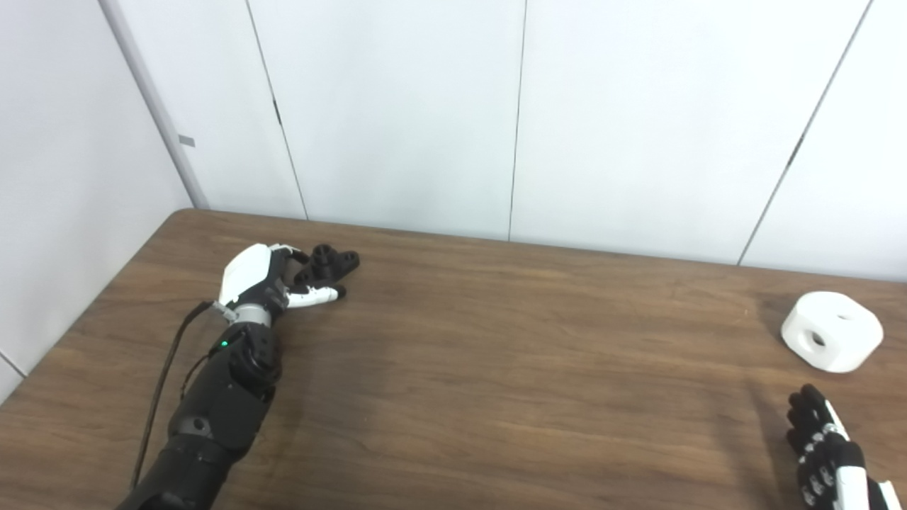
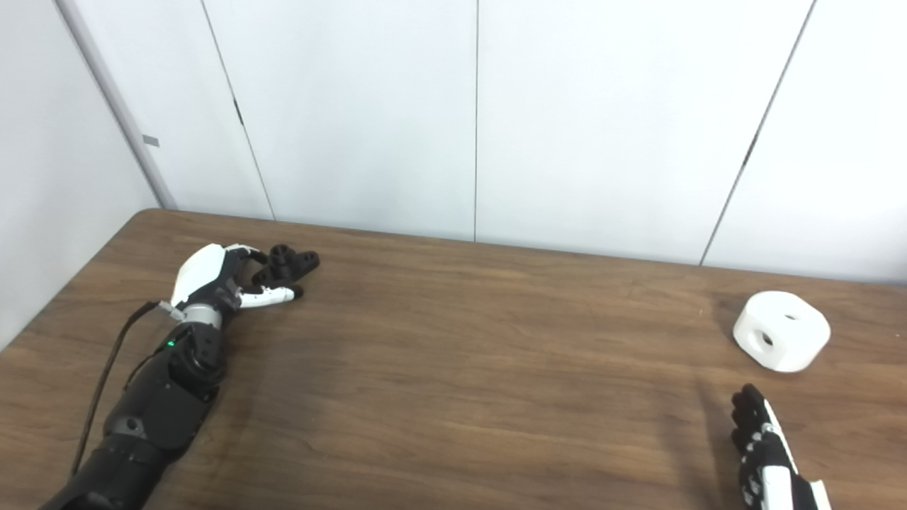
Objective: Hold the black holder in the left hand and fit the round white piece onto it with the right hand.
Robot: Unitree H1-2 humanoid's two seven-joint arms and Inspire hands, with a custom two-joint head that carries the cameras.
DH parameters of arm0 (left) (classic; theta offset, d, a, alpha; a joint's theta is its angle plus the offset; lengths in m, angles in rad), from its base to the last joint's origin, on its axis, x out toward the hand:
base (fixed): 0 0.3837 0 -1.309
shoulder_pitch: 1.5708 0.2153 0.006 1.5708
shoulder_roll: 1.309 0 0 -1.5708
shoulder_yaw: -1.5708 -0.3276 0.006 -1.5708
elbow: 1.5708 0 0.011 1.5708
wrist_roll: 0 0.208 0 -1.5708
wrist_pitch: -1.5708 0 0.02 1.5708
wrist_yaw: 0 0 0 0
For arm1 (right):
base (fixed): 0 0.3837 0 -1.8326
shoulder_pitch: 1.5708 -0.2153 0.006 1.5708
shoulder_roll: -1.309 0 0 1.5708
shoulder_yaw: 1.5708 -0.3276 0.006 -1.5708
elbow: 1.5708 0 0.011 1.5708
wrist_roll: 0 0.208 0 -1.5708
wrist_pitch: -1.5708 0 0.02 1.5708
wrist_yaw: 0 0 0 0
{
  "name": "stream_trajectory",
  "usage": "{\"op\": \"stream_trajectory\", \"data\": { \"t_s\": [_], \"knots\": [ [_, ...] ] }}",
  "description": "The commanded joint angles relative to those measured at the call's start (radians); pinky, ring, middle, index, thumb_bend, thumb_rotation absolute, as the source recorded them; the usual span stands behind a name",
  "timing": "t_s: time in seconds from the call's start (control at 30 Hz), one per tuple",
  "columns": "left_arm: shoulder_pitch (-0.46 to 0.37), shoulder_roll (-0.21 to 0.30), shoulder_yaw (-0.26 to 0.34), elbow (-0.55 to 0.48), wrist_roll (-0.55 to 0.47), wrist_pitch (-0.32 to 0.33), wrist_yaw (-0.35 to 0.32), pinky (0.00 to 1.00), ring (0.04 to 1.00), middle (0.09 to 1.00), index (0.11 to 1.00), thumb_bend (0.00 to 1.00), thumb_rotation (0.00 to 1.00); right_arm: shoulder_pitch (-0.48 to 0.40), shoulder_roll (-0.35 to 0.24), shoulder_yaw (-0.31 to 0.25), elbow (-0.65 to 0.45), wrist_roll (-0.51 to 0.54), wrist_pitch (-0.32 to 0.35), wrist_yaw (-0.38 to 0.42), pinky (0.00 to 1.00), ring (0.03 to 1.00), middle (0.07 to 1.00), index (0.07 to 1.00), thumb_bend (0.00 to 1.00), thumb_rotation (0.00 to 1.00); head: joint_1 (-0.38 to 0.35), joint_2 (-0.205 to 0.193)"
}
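Note:
The black holder (image 1: 331, 263) lies on the wooden table (image 1: 496, 354) at the far left. My left hand (image 1: 261, 278) rests just left of it, open; the holder's near end sits between the fingers above and the straight thumb below, with no firm grasp visible. At the far right, the round white piece (image 1: 832, 331) sits on the table with its holes showing. My right hand (image 1: 822, 443) is at the bottom right corner, a short way in front of the white piece, open and holding nothing.
White wall panels (image 1: 453, 120) rise directly behind the table's back edge. A black cable (image 1: 161, 382) runs along the left forearm. The table's left edge lies close to the left arm.

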Motion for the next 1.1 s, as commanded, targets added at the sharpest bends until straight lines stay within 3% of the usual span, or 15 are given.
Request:
{"op": "stream_trajectory", "data": {
  "t_s": [0.0,0.3,0.43,0.5,0.57,1.07],
  "knots": [
    [-0.041,0.035,-0.001,-0.011,0.008,0.001,0.017,1.00,0.982,0.913,0.721,0.85,0.31,0.022,0.011,0.004,-0.005,0.010,-0.025,-0.012,1.00,0.970,0.952,0.938,0.55,0.99,0.001,0.000],
    [-0.047,0.039,-0.012,-0.001,0.006,0.018,0.007,1.00,0.978,0.909,0.680,0.83,0.30,0.020,0.012,0.004,-0.005,0.003,-0.026,-0.015,1.00,0.962,0.944,0.934,0.58,0.98,0.000,0.003],
    [-0.046,0.037,-0.005,0.005,-0.006,-0.004,0.021,1.00,0.970,0.897,0.601,0.79,0.21,0.020,0.012,0.004,-0.003,0.008,-0.026,-0.014,1.00,0.966,0.948,0.938,0.56,0.98,-0.001,0.003],
    [-0.042,0.034,0.002,0.006,-0.017,-0.035,0.036,1.00,0.956,0.869,0.512,0.58,0.10,0.020,0.011,0.005,-0.002,0.005,-0.027,-0.014,1.00,0.971,0.950,0.938,0.56,0.97,-0.001,0.003],
    [-0.041,0.032,0.003,0.006,-0.021,-0.052,0.046,1.00,0.943,0.849,0.493,0.54,0.07,0.020,0.010,0.006,-0.001,0.003,-0.029,-0.014,1.00,0.972,0.950,0.939,0.55,0.99,-0.001,0.003],
    [-0.067,0.005,-0.010,0.069,-0.058,-0.103,0.067,1.00,0.907,0.793,0.485,0.52,0.05,0.022,0.011,0.009,-0.004,0.007,-0.020,-0.017,1.00,0.973,0.949,0.939,0.58,0.98,-0.012,0.000]
  ]
}}
